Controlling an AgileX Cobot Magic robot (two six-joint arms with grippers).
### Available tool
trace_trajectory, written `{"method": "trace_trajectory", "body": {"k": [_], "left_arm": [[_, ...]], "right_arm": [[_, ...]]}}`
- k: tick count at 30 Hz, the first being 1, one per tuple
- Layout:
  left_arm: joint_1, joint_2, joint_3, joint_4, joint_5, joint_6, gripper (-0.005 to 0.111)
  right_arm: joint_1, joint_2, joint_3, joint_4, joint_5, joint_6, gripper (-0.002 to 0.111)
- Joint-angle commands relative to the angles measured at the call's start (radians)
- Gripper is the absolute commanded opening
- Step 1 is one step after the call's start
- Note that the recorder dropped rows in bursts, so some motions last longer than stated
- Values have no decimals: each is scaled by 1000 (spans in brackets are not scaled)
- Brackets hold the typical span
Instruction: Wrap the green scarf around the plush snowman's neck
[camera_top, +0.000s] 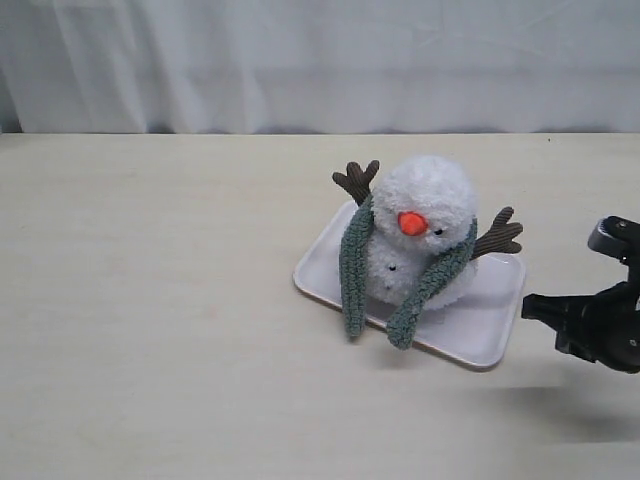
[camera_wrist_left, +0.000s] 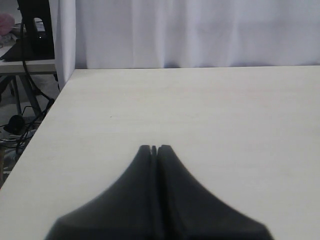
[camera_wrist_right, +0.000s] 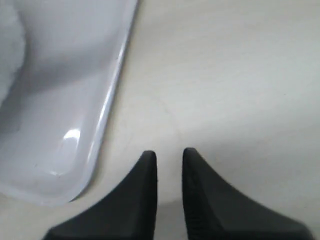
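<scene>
Your right hand (camera_wrist_right: 169, 155) had its two black fingers a narrow gap apart. Nothing was between them; only bare bench (camera_wrist_right: 225, 75) showed through the gap. The hand sat low over the bench, just beside a rounded corner of the white tray (camera_wrist_right: 107, 115) and apart from its rim. In the exterior view it was at the right edge, with its fingertips pointing toward the tray's right end.

Your left hand (camera_wrist_left: 154, 148) had its fingers pressed together, pinching nothing. It was over plain bench near a side edge, facing the white curtain (camera_wrist_left: 200, 30).

Out from the right hand, the plush snowman (camera_top: 425, 200) sat upright on the tray, its orange nose (camera_top: 412, 223) turned toward the camera. Its brown twig arms (camera_top: 357, 181) stuck out to either side.

The green scarf (camera_top: 355, 270) lay around the snowman's neck (camera_top: 382, 238), passing behind the head. Both ends hung down the front, one on each side of the body. They were apart from each other and reached the tray's near rim. The scarf was well apart from both of your hands.
</scene>
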Motion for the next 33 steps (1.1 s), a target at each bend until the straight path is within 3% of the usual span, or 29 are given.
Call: {"method": "trace_trajectory", "body": {"k": [1,6,12,15,19,27,33], "left_arm": [[-5,-2,2,1,-13,-5,0],[-5,-2,2,1,-13,-5,0],[-5,-2,2,1,-13,-5,0],[-5,-2,2,1,-13,-5,0],[-5,-2,2,1,-13,-5,0],[-5,-2,2,1,-13,-5,0],[-5,-2,2,1,-13,-5,0]], "right_arm": [[-49,41,2,9,-91,4,4],[-51,68,-28,22,-104,0,6],[-48,78,-98,29,-8,-2,34],[-48,78,-123,31,49,-17,41],[-48,78,-148,105,97,-98,42],[-50,80,-148,693,114,-667,42],[-50,155,-148,713,114,-684,42]]}}
